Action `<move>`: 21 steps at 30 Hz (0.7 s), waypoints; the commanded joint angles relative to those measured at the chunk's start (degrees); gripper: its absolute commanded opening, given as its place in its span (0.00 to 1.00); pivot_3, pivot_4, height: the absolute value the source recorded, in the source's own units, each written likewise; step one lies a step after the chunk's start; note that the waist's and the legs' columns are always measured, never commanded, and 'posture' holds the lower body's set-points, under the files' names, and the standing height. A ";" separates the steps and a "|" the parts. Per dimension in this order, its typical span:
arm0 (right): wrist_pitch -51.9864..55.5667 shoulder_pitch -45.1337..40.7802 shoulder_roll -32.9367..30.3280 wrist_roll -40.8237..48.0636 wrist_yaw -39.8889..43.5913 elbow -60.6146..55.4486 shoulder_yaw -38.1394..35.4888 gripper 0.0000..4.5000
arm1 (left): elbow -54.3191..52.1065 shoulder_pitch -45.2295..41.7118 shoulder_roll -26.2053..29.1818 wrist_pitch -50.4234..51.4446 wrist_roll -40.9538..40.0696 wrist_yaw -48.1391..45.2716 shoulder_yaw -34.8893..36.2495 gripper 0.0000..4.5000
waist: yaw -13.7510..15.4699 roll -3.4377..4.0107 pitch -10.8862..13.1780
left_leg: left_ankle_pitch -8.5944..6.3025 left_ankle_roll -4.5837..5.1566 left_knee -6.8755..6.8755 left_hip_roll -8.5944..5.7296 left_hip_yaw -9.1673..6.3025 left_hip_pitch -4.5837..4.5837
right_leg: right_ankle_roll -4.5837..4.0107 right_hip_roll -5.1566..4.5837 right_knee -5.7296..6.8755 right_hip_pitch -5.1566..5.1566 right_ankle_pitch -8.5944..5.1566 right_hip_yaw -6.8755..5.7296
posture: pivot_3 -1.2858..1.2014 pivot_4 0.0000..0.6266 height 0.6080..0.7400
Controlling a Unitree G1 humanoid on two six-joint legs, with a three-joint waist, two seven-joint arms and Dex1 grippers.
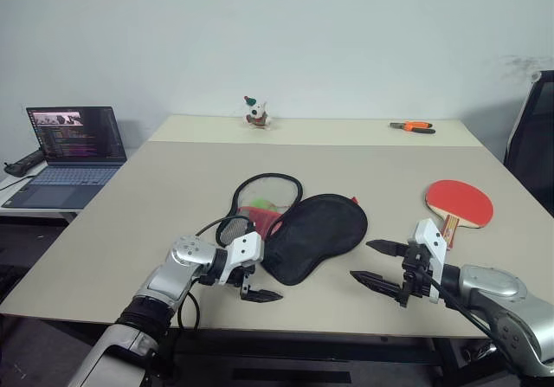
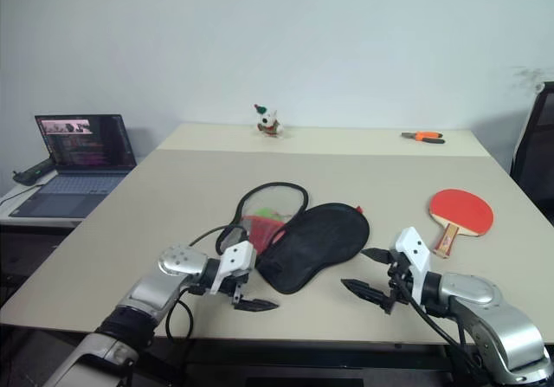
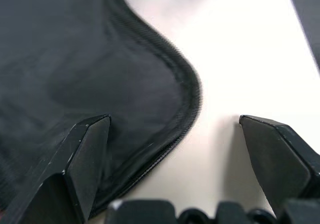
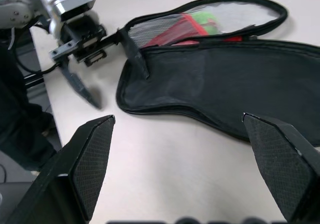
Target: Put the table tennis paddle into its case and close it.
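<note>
**Case open on the bench, paddle apart from it, both grippers empty**

The case point(image 1: 316, 235) lies at the centre of the head view, unzipped: the solid black half spreads flat toward the lower right, and the mesh half point(image 1: 264, 198) folds back toward the upper left, with red and green items showing through it. The paddle point(image 1: 459, 203) lies red face up at the right of the frame, well apart from the case, handle pointing toward the lower edge.

Handling, as a judgement: the case is soft fabric and will likely buckle or slide if pushed, so pin or pinch it at the stitched rim. The paddle is stiff and light; the wooden handle offers the surest hold, since the blade lies flat against the bench.

The left gripper point(image 1: 260, 285) sits low at the near, narrow end of the case, jaws wide apart, one finger point(image 3: 82, 159) over the black fabric edge. The right gripper point(image 1: 381, 263) hovers lower right, jaws spread, holding nothing, aimed at the case.
</note>
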 commanded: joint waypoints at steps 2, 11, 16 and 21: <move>-1.16 0.01 0.07 0.83 -0.84 -2.33 -1.27 1.00 | 0.47 -0.26 -0.72 -1.43 0.46 -0.70 0.15 0.96 | 0.00 0.00 0.00 | 0.00 0.00 0.01 -0.01 0.01 0.01 | 0.00 0.00 0.01 0.01 0.00 0.01 | 0.52 0.24 1.00; -2.00 -0.71 -0.46 0.50 -1.23 -0.89 -1.95 1.00 | 0.29 0.61 -3.70 1.20 -0.55 3.25 2.07 0.31 | 0.09 0.00 0.00 | 0.00 0.00 0.05 -0.02 0.00 0.02 | 0.01 -0.01 0.06 0.02 0.00 0.00 | 0.52 0.24 1.00; -2.41 -1.10 -1.31 0.37 -0.69 0.29 -2.64 1.00 | -1.71 0.60 -6.46 3.50 0.38 8.59 2.34 0.01 | 0.11 -0.01 -0.01 | 0.00 0.01 0.09 -0.02 -0.01 0.02 | 0.01 -0.01 0.08 0.03 0.00 0.01 | 0.52 0.24 1.00; -3.00 -1.67 -2.90 0.04 0.51 2.32 -3.68 1.00 | -2.15 -0.76 -11.55 7.29 2.85 15.61 1.07 0.01 | 0.17 -0.01 -0.01 | 0.00 0.01 0.15 -0.05 -0.01 0.00 | 0.02 -0.02 0.10 0.05 0.00 0.00 | 0.52 0.24 1.00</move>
